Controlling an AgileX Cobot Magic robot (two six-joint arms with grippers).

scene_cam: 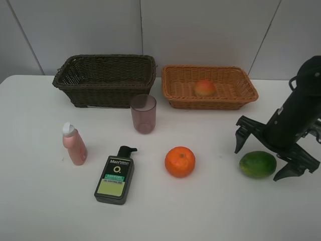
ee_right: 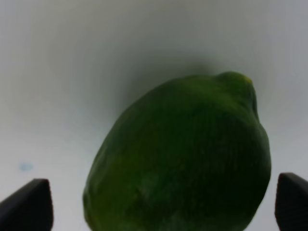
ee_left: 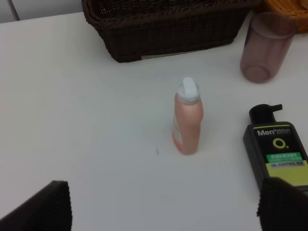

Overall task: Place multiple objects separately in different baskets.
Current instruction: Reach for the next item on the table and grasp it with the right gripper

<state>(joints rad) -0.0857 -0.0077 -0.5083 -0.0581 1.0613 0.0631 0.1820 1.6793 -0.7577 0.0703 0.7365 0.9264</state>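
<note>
**Green fruit framed by a wide-open right pincer**

Green skin fills the right wrist view: the green fruit (ee_right: 183,159) lies on the white desk (scene_cam: 40,201), directly between the fingers of the right pincer (scene_cam: 258,163). That pincer is spread wide, with neither finger touching the fruit yet.

The fruit looks smooth, rounded and firm, probably not heavy, and likely to roll or squirt out of an off-centre squeeze. I'd close across its fat middle, not the narrow stem end.

There's room to move. Bare desk runs ahead of the pincer to the tan basket (scene_cam: 173,95), whose rim is low. A peach (scene_cam: 204,88) already sits mid-basket with free floor on both sides. The orange (scene_cam: 180,161) sits well off to the pincer's inner side, clear of the lift.

Over on the other arm, the left pincer (ee_left: 166,207) is spread and empty, with the pink bottle (ee_left: 187,122) standing just ahead of it.
</note>
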